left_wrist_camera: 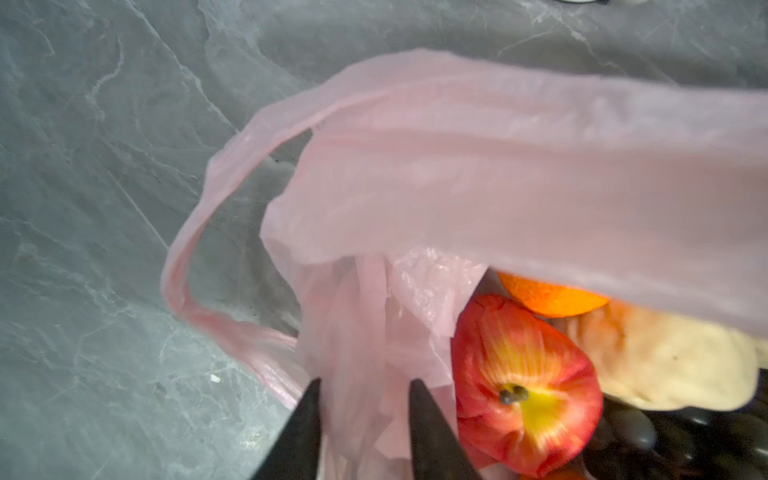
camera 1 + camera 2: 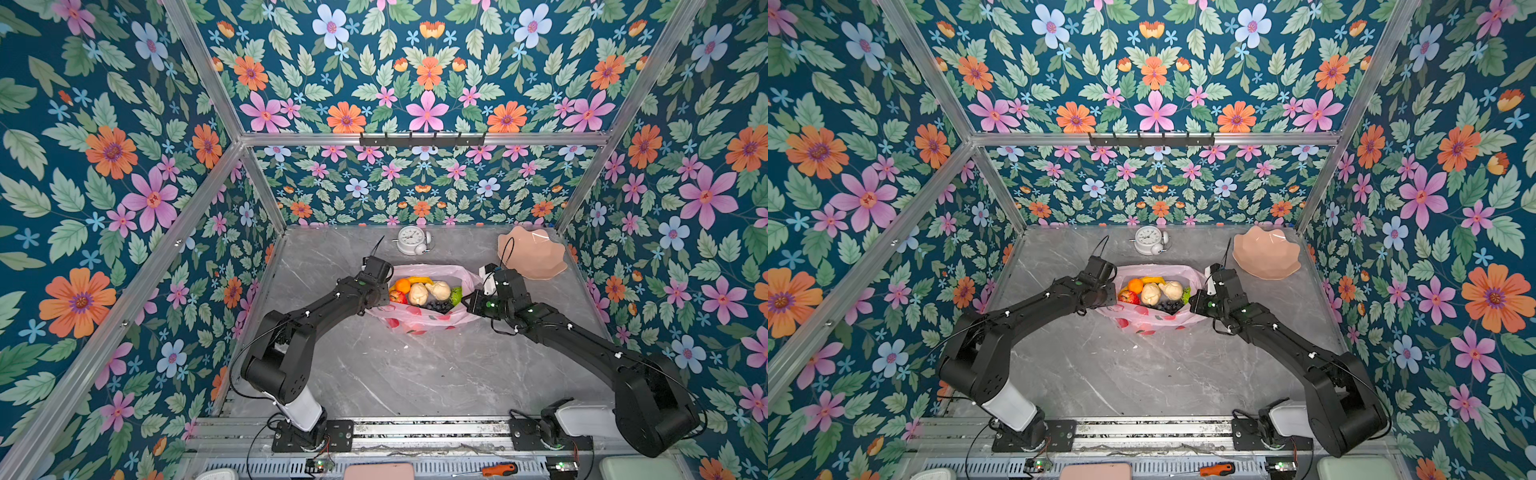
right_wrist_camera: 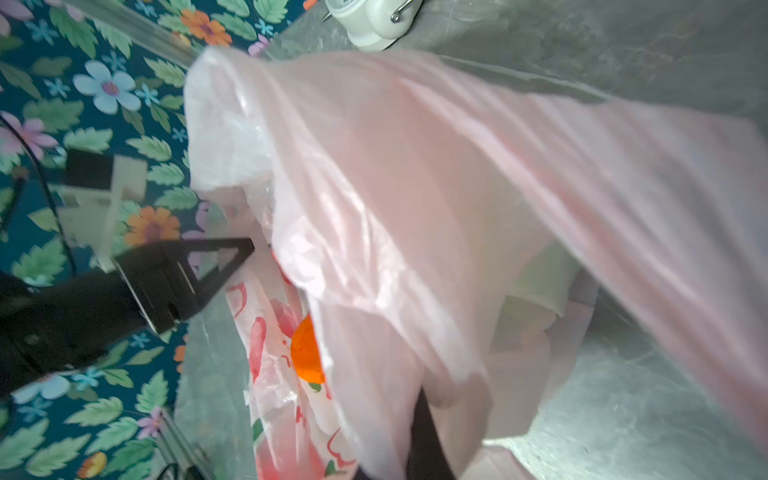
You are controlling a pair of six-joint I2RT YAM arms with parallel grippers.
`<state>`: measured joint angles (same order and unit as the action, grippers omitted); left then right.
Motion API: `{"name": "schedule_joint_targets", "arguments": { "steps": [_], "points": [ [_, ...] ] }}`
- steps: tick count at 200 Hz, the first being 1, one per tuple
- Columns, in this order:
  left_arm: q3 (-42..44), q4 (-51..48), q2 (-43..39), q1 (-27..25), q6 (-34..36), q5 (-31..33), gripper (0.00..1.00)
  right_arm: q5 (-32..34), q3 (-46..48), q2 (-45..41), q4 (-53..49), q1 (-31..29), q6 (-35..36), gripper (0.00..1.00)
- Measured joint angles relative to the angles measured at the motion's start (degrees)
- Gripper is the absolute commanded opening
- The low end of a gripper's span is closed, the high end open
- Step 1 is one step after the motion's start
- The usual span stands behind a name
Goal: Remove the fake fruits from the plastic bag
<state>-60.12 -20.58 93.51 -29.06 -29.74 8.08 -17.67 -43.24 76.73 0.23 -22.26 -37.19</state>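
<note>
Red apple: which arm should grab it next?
Left, probably: the left tool is beside the red apple, tips apart around film; the right tool is shut on the plastic bag, opposite rim.

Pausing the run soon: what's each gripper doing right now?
Left gripper: slightly apart around a fold of the bag; grip unclear.
Right gripper: shut on the bag.

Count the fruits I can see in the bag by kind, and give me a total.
Showing in the open bag, in both top views:
orange: 1
banana: 1
apple: 1
cream fruits: 2
green fruit: 1
grapes, bunch: 1
Total: 7. Any fruit buried underneath is not counted.
</note>
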Motion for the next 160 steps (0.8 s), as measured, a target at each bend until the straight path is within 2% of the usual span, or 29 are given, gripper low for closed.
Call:
{"name": "schedule_joint_targets", "arguments": {
  "steps": [6, 34, 66, 82, 89, 112, 136, 160],
  "points": [
    [1.4, 0.6, -0.7, 0.4, 0.0, -0.3, 0.00, -1.1, 0.3, 0.5, 0.7, 1.1, -0.8, 0.00],
    [10.2, 6.6, -6.9, 4.0, -1.1, -4.0, 0.00, -7.8, 2.0, 3.5, 5.0, 6.0, -6.2, 0.00],
    [16.3, 11.9, -12.3, 6.4, -1.5, -7.3, 0.00, -10.6, 1.8, 5.4, 7.1, 7.0, -8.8, 0.00],
    [16.7, 13.2, -13.5, 5.9, -1.2, -7.9, 0.00, -9.6, 0.0, 5.8, 4.8, 6.5, -8.1, 0.23],
    [16.7, 13.5, -14.0, 5.4, -0.6, -7.9, 0.00, -8.1, -1.7, 5.6, 2.6, 5.2, -6.8, 0.37],
    [16.5, 14.1, -15.2, 4.2, 0.3, -7.6, 0.00, 1.1, -7.7, 3.8, -6.1, -1.4, 0.2, 0.64],
    [16.3, 14.2, -16.3, 3.9, 1.4, -6.6, 0.00, 12.8, -13.1, 3.4, -15.2, -6.7, 7.9, 0.76],
    [16.2, 14.2, -17.0, 3.7, 2.1, -6.0, 0.00, 25.7, -18.5, 4.9, -23.3, -10.1, 15.6, 0.80]
  ]
}}
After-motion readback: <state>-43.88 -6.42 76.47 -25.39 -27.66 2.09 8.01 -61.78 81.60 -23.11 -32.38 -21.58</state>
